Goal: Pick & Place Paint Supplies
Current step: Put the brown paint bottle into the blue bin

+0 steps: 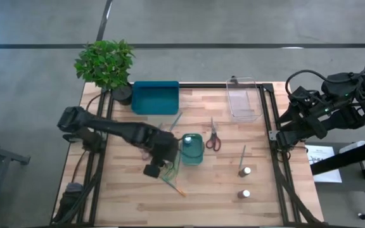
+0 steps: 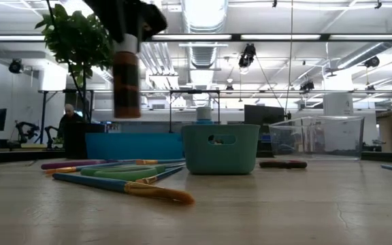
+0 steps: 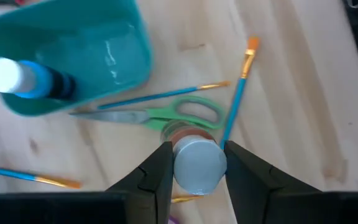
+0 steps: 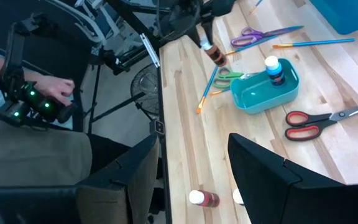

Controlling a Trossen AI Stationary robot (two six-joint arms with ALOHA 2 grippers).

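Note:
My left gripper (image 3: 197,149) hangs over the table's middle left (image 1: 160,155), shut on a small brown pot (image 2: 126,82) with a white cap. Under it lie green scissors (image 3: 166,115) and several thin brushes (image 3: 238,87) flat on the wood. A blue pot (image 1: 187,139) stands upright in the small teal tray (image 1: 195,157). Red scissors (image 1: 214,136), one brush (image 1: 243,155) and two more pots (image 1: 244,171) (image 1: 244,194) rest on the table to the right. My right gripper (image 4: 192,146) waits open and high off the right edge (image 1: 296,117), holding nothing. My left gripper pinches the brown pot at its capped top end (image 3: 180,163) between its two fingers (image 3: 160,171), one on each side. The fingers come from above, pointing steeply down. The pot hangs upright below them, its body (image 2: 126,88) lifted well clear of the table.
A large teal tray (image 1: 155,96) and a clear tray (image 1: 243,98) sit at the far edge, with a potted plant (image 1: 106,63) at the far left corner. Purple scissors (image 4: 260,34) lie left of the small tray. A person's hand (image 4: 42,93) holds a controller beyond the table.

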